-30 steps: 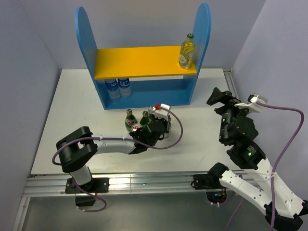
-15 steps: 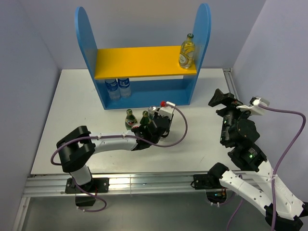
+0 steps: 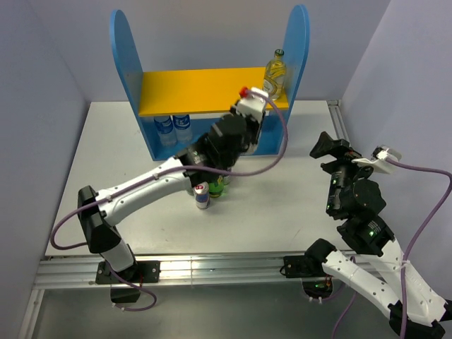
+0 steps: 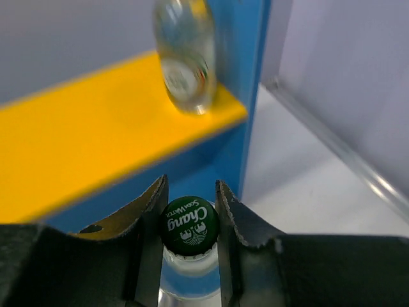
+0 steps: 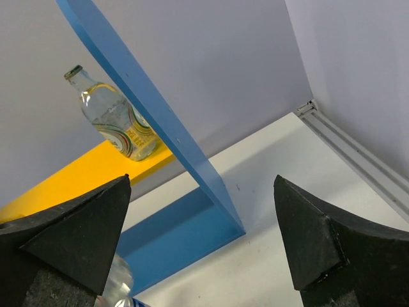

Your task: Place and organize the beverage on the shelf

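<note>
Only left wrist view shows left gripper [image 4: 190,194] clamped on green-capped bottle [image 4: 189,225]; overhead, arm hides it by yellow board [image 3: 191,90] right end. Right gripper [image 5: 202,182] gapes wide.

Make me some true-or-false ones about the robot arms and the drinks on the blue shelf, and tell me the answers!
1. The left gripper is squeezing a bottle with a green cap. True.
2. The right gripper is holding a can. False: its jaws are wide open with nothing between them.
3. A clear bottle stands on the yellow board, next to the right side panel. True.
4. The yellow board is packed full of drinks. False: only that one clear bottle stands on it, and the rest of the board is bare.
</note>
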